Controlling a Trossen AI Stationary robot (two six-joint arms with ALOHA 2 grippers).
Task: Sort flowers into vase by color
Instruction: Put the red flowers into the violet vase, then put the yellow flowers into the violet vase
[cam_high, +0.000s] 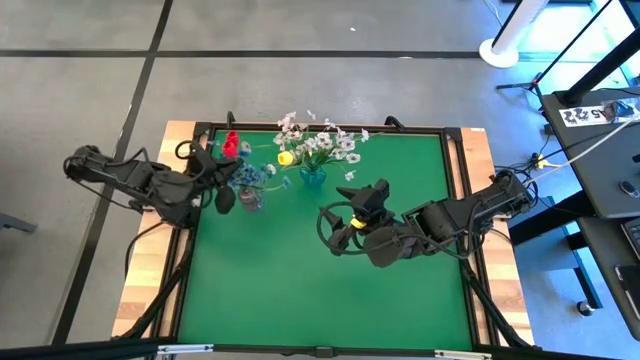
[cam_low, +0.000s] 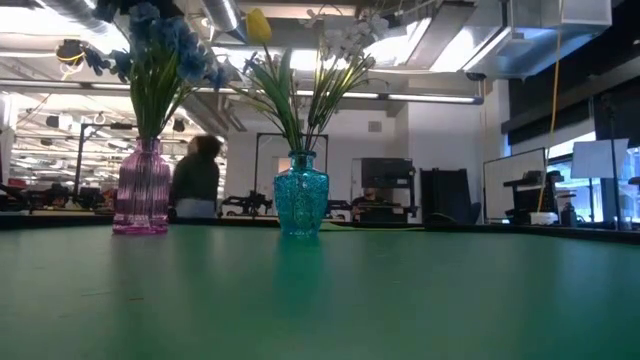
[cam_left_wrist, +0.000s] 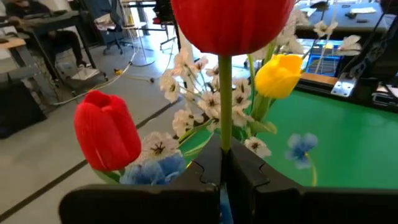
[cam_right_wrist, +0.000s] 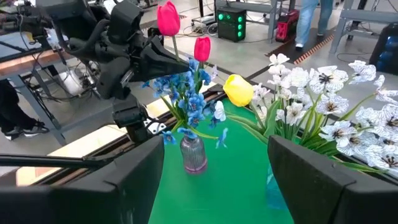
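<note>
Grey floor (cam_high: 300, 25), bright ceiling lights (cam_low: 420, 40)

No legible text, brand or number was found on the flowers, vases or arms. A white label (cam_high: 583, 113) with dark characters lay on a desk beside the table; they possibly began "22", but could not be read reliably.

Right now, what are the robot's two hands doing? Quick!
Left hand: closed on a red tulip's stem.
Right hand: open, holding nothing.

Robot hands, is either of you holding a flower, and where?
The left gripper pinches a red tulip by its green stem; the right gripper is open, holding nothing.
</note>
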